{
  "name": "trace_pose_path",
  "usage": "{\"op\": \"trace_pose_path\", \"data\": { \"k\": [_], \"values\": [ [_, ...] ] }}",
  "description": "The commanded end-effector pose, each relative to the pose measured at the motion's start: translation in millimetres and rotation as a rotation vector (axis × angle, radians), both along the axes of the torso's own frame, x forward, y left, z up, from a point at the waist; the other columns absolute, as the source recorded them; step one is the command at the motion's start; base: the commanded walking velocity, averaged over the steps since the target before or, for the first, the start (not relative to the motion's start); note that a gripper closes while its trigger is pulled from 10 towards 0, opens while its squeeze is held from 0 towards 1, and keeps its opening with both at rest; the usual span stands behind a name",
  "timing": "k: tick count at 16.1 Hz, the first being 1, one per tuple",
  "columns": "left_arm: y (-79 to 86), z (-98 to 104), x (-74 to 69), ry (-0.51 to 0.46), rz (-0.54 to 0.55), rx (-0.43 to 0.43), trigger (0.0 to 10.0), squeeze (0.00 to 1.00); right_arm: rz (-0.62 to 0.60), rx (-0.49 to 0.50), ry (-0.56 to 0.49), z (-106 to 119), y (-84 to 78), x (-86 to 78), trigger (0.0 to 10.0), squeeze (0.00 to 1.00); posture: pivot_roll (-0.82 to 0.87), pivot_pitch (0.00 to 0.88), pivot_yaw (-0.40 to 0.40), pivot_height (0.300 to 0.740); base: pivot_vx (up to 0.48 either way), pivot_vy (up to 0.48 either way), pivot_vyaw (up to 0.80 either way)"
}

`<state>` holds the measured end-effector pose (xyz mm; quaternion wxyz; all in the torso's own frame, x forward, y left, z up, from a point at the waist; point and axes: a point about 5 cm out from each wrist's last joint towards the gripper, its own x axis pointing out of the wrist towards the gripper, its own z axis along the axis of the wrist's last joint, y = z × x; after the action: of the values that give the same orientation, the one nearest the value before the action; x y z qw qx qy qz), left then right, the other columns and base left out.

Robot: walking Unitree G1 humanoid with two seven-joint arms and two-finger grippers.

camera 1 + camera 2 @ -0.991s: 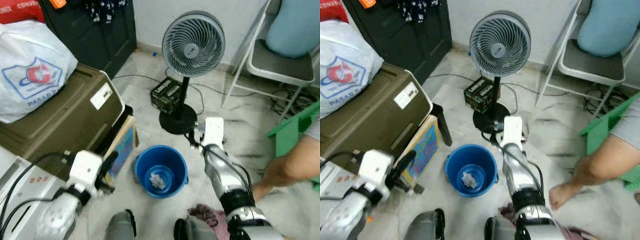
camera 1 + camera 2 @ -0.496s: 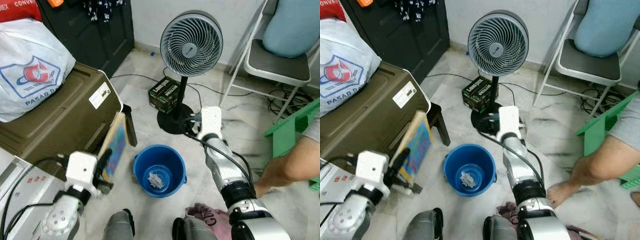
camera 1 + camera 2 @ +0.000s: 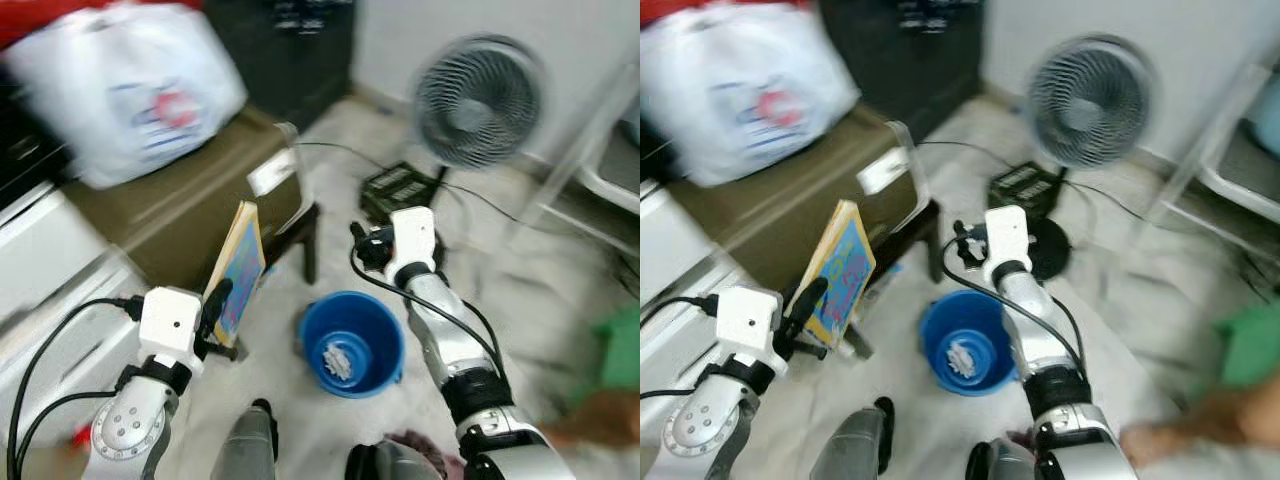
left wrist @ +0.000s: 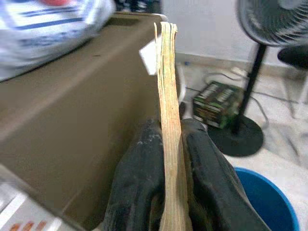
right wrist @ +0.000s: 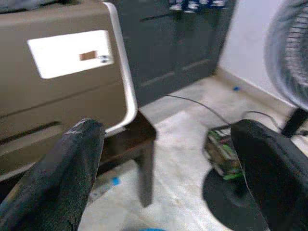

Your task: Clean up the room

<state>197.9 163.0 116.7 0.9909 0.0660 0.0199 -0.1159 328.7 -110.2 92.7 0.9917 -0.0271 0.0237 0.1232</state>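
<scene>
The left end effector (image 4: 166,185) is clamped on a thin board book (image 3: 236,268), holding it upright beside the brown box (image 3: 190,205). The right end effector (image 5: 168,173), fingers spread apart, hangs beyond the blue bucket (image 3: 352,345) on the floor.

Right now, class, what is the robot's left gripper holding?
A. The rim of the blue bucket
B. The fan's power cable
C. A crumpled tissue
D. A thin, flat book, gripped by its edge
D. In the left wrist view the left gripper has its two black fingers pressed on either side of the thin book, which stands on edge in front of the brown box.
</scene>
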Motion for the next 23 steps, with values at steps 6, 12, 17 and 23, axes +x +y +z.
{"op": "trace_pose_path", "data": {
  "k": [6,12,17,23],
  "values": [
    [0.8,10,1.0,-0.041,0.027,0.022,10.0,0.00,0.048,0.049,-0.031,8,7.9,0.0,10.0,0.00,0.11,0.153,-0.028,0.740,0.000,0.000,0.80],
    [8.0,12,5.4,-0.071,0.093,0.066,10.0,0.00,0.052,0.054,-0.027,6,4.6,-3.8,10.0,0.00,0.10,0.151,-0.029,0.740,0.000,0.000,0.80],
    [10.7,11,4.5,-0.079,0.122,0.081,10.0,0.00,0.071,0.056,-0.032,9,8.9,-1.0,10.0,0.00,0.11,0.144,-0.041,0.740,0.000,0.000,0.80],
    [12.9,11,7.7,-0.086,0.150,0.096,10.0,0.00,0.076,0.058,-0.032,9,9.7,-0.9,10.0,0.00,0.11,0.140,-0.040,0.740,0.000,0.000,0.80]
  ]
}}
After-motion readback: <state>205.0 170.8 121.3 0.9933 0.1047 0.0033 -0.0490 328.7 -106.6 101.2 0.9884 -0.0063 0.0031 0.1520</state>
